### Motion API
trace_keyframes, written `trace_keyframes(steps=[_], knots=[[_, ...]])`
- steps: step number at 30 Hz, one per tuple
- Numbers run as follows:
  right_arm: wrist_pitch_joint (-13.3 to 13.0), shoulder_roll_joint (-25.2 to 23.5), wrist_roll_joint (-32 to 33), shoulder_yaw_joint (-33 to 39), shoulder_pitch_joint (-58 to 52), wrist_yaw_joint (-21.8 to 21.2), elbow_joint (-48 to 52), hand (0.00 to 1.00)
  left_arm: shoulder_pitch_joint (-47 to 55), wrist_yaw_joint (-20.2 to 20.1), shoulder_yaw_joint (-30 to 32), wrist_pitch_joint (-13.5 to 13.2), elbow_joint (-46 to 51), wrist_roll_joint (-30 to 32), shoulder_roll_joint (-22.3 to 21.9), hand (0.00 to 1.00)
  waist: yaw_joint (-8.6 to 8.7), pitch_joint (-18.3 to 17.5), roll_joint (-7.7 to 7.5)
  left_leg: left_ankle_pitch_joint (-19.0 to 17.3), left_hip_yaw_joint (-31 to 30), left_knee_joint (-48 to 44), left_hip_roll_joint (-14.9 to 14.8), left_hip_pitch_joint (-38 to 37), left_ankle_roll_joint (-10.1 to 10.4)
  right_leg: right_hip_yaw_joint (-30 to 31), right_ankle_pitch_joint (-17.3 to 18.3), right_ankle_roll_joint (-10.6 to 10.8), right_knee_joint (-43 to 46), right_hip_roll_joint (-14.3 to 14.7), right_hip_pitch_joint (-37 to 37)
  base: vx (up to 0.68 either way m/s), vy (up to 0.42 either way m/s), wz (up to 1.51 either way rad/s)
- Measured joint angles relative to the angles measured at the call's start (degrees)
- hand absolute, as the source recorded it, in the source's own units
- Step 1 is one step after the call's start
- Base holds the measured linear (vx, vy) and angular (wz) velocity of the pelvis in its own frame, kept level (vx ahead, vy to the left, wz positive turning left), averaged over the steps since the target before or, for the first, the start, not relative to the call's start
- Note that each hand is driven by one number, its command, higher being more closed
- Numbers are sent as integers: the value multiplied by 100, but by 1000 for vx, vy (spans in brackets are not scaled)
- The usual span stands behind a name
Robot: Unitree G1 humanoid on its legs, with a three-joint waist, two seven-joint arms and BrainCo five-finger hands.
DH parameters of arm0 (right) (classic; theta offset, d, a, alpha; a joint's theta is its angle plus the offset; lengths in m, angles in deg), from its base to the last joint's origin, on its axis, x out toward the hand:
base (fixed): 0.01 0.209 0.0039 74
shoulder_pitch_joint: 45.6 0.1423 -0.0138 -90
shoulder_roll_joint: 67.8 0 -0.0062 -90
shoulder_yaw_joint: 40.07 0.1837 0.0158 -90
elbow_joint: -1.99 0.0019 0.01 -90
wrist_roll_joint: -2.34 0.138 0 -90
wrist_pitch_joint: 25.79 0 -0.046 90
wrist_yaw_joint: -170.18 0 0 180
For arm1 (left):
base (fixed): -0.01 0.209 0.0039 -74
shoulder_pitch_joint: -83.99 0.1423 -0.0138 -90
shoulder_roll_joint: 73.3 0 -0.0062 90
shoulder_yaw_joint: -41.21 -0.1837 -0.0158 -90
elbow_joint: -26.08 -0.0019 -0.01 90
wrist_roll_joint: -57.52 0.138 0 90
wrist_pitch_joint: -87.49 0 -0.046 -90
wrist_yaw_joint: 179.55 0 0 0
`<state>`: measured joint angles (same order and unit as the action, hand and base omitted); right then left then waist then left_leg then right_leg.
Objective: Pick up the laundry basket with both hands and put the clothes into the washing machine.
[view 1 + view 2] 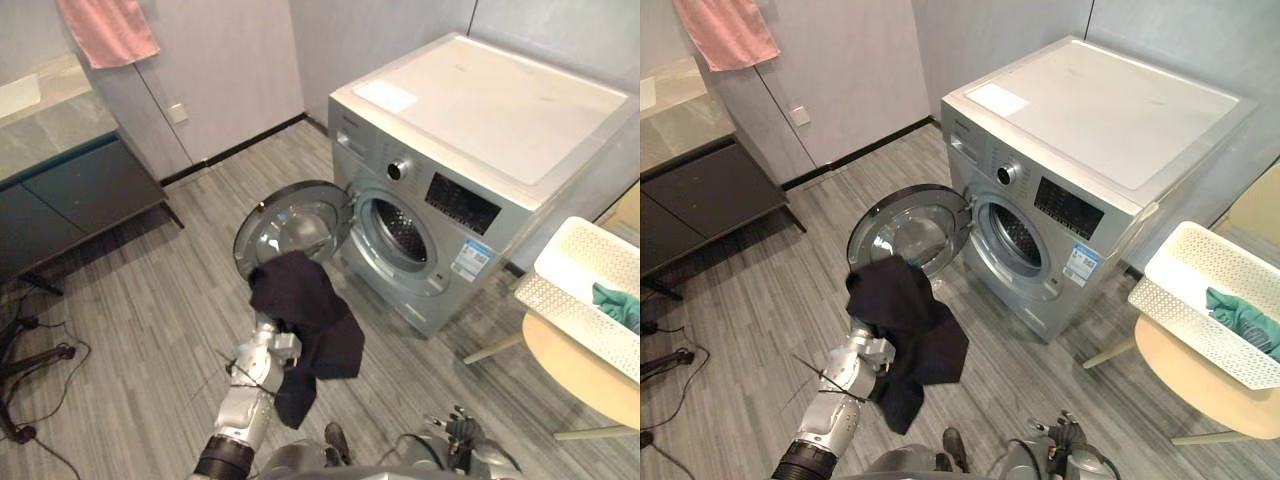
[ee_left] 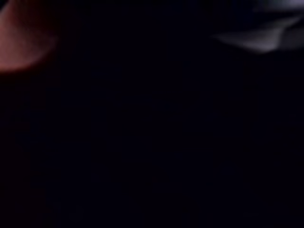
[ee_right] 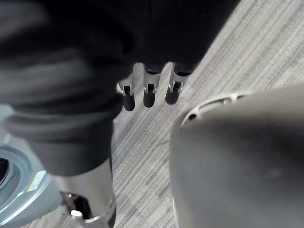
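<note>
1. The black cloth [image 1: 305, 320] hangs over the left hand [image 1: 264, 352], by the washing machine's [image 1: 480, 110] open door [image 1: 290, 222]. I cannot tell if the hand grips it, so it may slip down.
2. The right hand [image 3: 148, 92] hangs loose and empty, too low to catch it.

The left arm [image 1: 238, 405] rises steeply from the lower left, its wrist [image 1: 265, 352] at the edge of a dark cloth [image 1: 305, 300] — the left hand is hidden beneath it. The right hand [image 1: 455, 428] sits low at the lower right, fingers [image 3: 148, 95] relaxed and nearly straight — holding nothing.
</note>
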<state>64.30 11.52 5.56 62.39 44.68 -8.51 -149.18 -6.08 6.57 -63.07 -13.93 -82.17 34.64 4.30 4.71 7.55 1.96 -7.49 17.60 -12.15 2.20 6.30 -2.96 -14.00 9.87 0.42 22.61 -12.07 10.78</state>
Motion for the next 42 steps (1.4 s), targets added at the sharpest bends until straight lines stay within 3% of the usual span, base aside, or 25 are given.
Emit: trace_keyframes(steps=[1,3,5,7,8,11,12,13,15,16,18,19,21,23,24,25,26,28,31,33,35,36,38,42], knots=[[5,-17,14,-31,4,2,-18,0,3,2,-25,27,-138,-1,-40,100,39,-3,-6,43,34,58,-7,-38,44,-84,-61,109,-65,4,-52,148,-44,27],[34,-60,22,-83,43,70,-48,0,113,8,-42,119,-323,-5,-213,100,-97,-11,-10,121,262,378,-109,-108,122,-364,-171,83,-419,101,-66,149,-67,-45],[31,-147,26,-167,49,131,-35,0,119,8,-43,158,-526,-13,-192,100,-77,-20,-26,124,384,387,-221,-136,125,-356,-267,172,-677,243,-142,174,-95,-54],[37,-182,18,-171,41,172,-20,0,136,9,-38,218,-746,-18,-198,100,-73,-22,-29,23,515,199,-398,-254,140,-497,-271,175,-777,359,-362,239,-127,-43],[37,-189,10,-173,24,210,-22,0,169,8,-29,218,-814,-25,-198,100,-80,-23,-32,-69,581,-8,-522,-294,256,-548,-271,174,-818,408,-481,229,-144,-36],[40,-231,11,-165,-146,246,148,0,494,5,285,223,-772,-251,-338,100,-167,-6,-36,-166,793,-2015,-1235,-87,309,-617,-222,117,-868,604,-1010,184,-182,-71],[23,-220,16,-175,-324,245,270,0,691,-1,389,220,-657,-354,-430,100,-286,-33,90,-126,779,-2958,-1676,45,250,-590,-81,25,-856,787,-1232,153,-162,-103],[23,-185,12,-179,-412,247,348,0,825,-19,465,208,-597,-376,-450,100,-334,-85,158,-58,744,-3455,-1901,123,147,-537,72,-17,-852,891,-1326,176,-146,-117],[25,-179,18,-168,-470,283,389,0,900,-90,512,224,-750,-378,-412,100,-351,-129,180,418,539,-4197,-2103,393,110,-234,278,-90,-957,973,-1490,251,-79,-91],[30,-174,17,-166,-436,297,347,0,860,-117,508,230,-917,-376,-379,100,-348,-129,174,399,432,-4452,-2155,611,139,-73,257,-127,-1042,970,-1543,244,-44,-65],[31,-172,10,-170,-319,314,185,0,772,-120,508,244,-1241,-378,-400,100,-359,-113,132,-62,199,-4189,-2104,802,268,193,246,-144,-1067,912,-1558,249,0,-67],[37,-182,6,-183,-213,346,36,0,755,-118,507,252,-1413,-400,-391,100,-364,-76,60,-207,-58,-3600,-1959,817,393,439,246,-143,-1064,848,-1578,253,44,-76],[31,-186,3,-232,-110,356,-83,0,735,-120,488,251,-1587,-455,-391,100,-382,-45,3,-250,-610,-2478,-1671,803,516,656,230,-111,-1049,765,-1558,177,116,-73],[1,-155,4,-301,-107,357,-145,0,554,-108,375,248,-2039,-618,-387,100,-377,-47,19,145,-1639,-608,-1314,688,889,910,268,172,-1038,719,-1477,195,214,-80],[0,-129,4,-302,-106,357,-147,0,496,-108,308,247,-2159,-631,-389,100,-380,-66,80,582,-1748,-271,-1308,675,879,986,288,234,-1041,738,-1449,194,315,-75],[-12,-86,6,-320,-57,365,-171,0,370,-114,119,245,-2361,-647,-396,100,-361,-50,175,839,-1810,-109,-1329,617,1083,1141,357,399,-1082,771,-1436,171,299,-56],[-14,-135,-7,-417,31,375,-230,0,179,-112,-18,246,-2545,-673,-307,100,-262,61,-37,814,-1643,-41,-1183,579,1057,1277,327,524,-1105,575,-1366,149,342,-55],[-10,-246,-114,-464,198,376,-275,0,33,-108,-109,236,-2557,-676,-102,100,-302,168,-164,762,-1218,12,-1127,596,973,1632,197,678,-1148,408,-1073,33,258,-89],[-22,-247,-111,-887,406,407,-270,0,-38,-62,-101,193,-2568,-679,-27,100,-389,218,-171,633,-400,9,-1217,665,813,2271,-246,862,-1416,329,-572,-46,185,-130],[-44,-230,-110,-1189,647,468,-260,0,-272,48,-71,183,-2577,-683,-11,100,-405,343,-96,620,-47,3,-1223,930,788,2324,-471,915,-1587,273,-150,-142,139,-115],[-93,-161,-112,-1364,919,502,-234,0,-676,163,75,147,-2683,-732,-9,100,-288,665,3,589,42,-57,-1223,1165,791,2362,-617,960,-1600,249,150,-194,103,-48],[-90,-147,-117,-1454,1123,597,-199,0,-1097,343,172,110,-2753,-903,-21,100,-235,977,-7,591,20,-106,-1257,1314,789,2358,-680,953,-1550,285,324,-179,47,-12],[-90,-144,-119,-1585,1258,650,-199,0,-1431,448,309,83,-2753,-925,-4,100,-261,1190,-81,603,12,-220,-1345,1472,794,2341,-709,939,-1463,353,530,-129,2,-14],[-75,-150,-170,-1799,1658,874,-112,0,-2363,687,604,-52,-2968,-1146,26,100,-234,1410,-249,769,0,-280,-1436,2061,778,2215,-828,898,-1344,406,1164,-58,-22,-11]])
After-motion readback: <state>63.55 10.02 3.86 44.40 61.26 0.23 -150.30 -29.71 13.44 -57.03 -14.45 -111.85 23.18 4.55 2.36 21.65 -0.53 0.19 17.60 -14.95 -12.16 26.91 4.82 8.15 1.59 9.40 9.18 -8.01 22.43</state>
